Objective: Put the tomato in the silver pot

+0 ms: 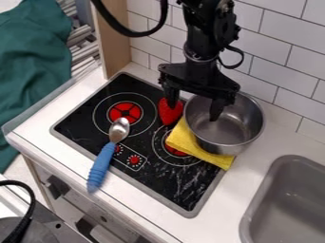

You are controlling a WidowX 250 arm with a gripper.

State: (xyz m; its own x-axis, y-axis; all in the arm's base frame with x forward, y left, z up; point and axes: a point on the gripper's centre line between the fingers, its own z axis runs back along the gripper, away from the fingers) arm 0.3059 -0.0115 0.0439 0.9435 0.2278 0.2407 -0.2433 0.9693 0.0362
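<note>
The black gripper (pixel 194 103) hangs over the back of the stove, its two fingers spread wide apart. One finger is at the red item and the other reaches down over the inside of the silver pot (pixel 245 135). That red item (pixel 169 114), the only thing here that could be the tomato, is rounded with a narrower end and lies on the black stove top, outside the pot and against or close to its left side. The gripper's left finger partly covers its upper edge; whether they touch I cannot tell. The pot sits tilted, partly on a yellow cloth.
The yellow cloth (pixel 200 149) lies under the pot's front left side, across a burner. A spoon with a blue handle (pixel 101 166) rests over the stove's front edge. A grey sink (pixel 285 204) is at the lower right, and a tiled wall (pixel 279 57) stands behind.
</note>
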